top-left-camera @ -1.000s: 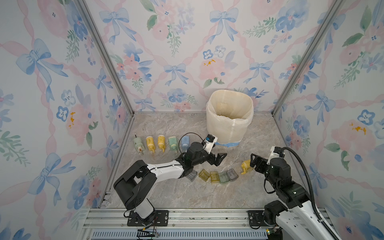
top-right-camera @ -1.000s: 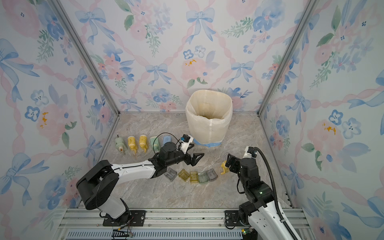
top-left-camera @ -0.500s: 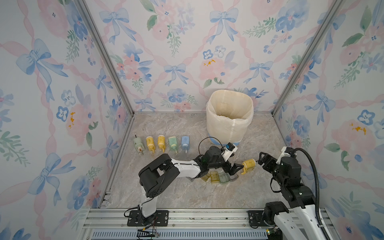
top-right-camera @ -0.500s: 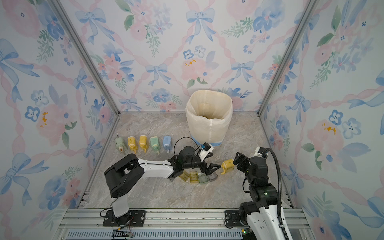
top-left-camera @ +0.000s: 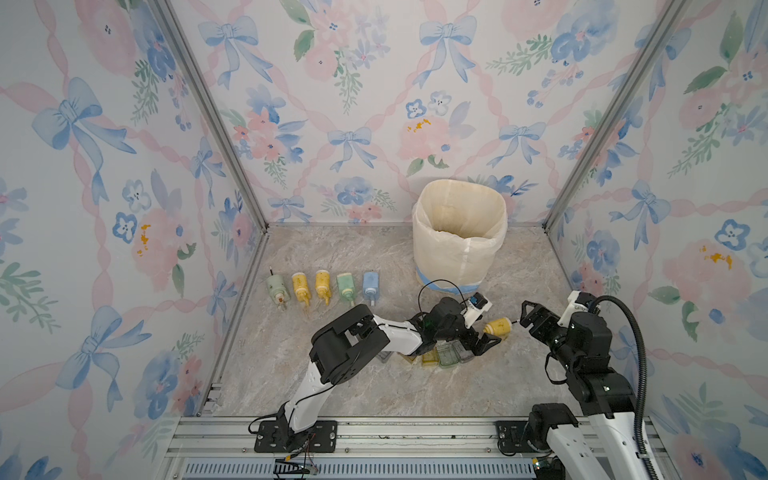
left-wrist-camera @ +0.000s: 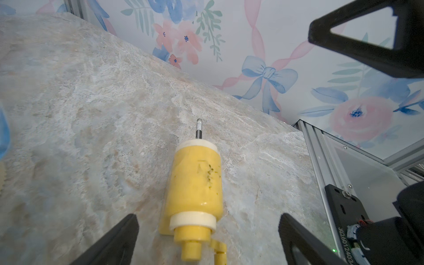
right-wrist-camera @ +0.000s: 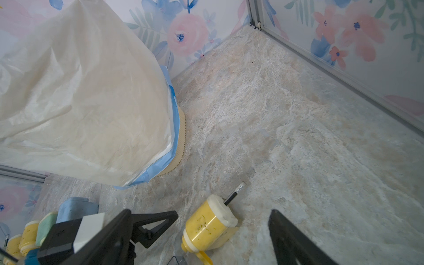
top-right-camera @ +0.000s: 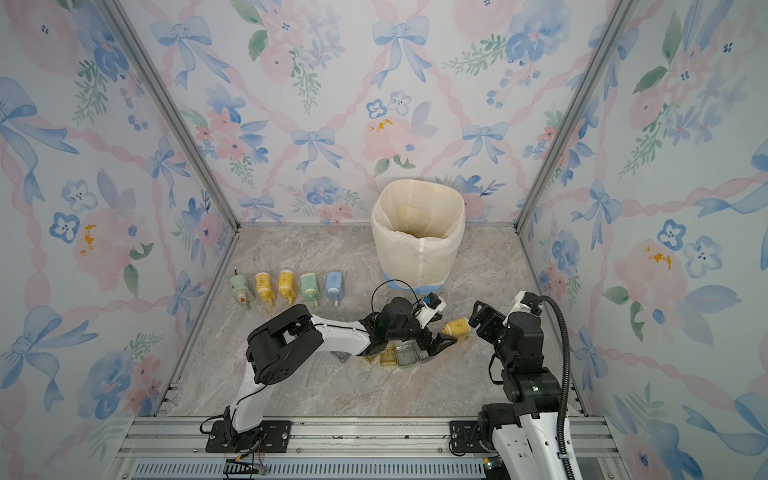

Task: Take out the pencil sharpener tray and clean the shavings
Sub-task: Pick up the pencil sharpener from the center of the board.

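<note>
Both pairs spread wide, holding nothing: the yellow pencil sharpener (top-left-camera: 497, 326) lies on its side on the bench (top-left-camera: 374, 386), lower right of centre, between left fingers (left-wrist-camera: 119, 238) and right fingers (right-wrist-camera: 286, 241).

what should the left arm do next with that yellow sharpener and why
Probably ease the left gripper forward and close on the yellow sharpener. Its jaws stand open on either side of the near end, the sharpener lies free on the table, and the right gripper is open at the far end.
</note>
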Motion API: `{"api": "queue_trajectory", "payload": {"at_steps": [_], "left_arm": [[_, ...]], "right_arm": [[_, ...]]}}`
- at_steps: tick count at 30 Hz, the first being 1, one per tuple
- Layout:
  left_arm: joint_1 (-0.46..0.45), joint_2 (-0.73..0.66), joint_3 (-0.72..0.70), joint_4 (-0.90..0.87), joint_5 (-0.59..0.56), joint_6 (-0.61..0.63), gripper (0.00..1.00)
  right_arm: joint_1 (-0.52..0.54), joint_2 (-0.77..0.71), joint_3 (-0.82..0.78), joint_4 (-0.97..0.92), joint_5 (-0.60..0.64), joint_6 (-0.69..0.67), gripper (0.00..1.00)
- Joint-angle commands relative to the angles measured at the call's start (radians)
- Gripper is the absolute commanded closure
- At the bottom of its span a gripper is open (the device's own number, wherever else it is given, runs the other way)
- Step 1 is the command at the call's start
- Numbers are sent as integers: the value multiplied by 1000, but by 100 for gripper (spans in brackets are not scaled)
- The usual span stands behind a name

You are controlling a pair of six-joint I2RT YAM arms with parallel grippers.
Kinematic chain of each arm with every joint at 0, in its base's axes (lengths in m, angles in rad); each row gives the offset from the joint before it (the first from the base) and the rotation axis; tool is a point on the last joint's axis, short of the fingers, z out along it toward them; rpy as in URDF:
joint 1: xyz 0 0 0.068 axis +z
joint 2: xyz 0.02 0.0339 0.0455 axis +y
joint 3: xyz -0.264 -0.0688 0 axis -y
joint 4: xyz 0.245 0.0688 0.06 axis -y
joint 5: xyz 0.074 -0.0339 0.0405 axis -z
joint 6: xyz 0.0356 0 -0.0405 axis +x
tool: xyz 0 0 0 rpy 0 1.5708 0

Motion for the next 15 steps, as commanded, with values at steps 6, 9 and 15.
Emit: {"api": "queue_trajectory", "payload": {"at_steps": [6, 9, 15], "left_arm": [[-18, 104, 137, -118, -54, 22, 3], [-20, 125, 168, -147, -60, 32, 3], [-31, 166, 232, -195, -56, 56, 5]], "right_arm": [[-15, 12, 34, 11, -28, -7, 8], [-20, 9, 32, 13, -33, -8, 7], [-24, 9, 25, 24, -47, -4, 8]]}}
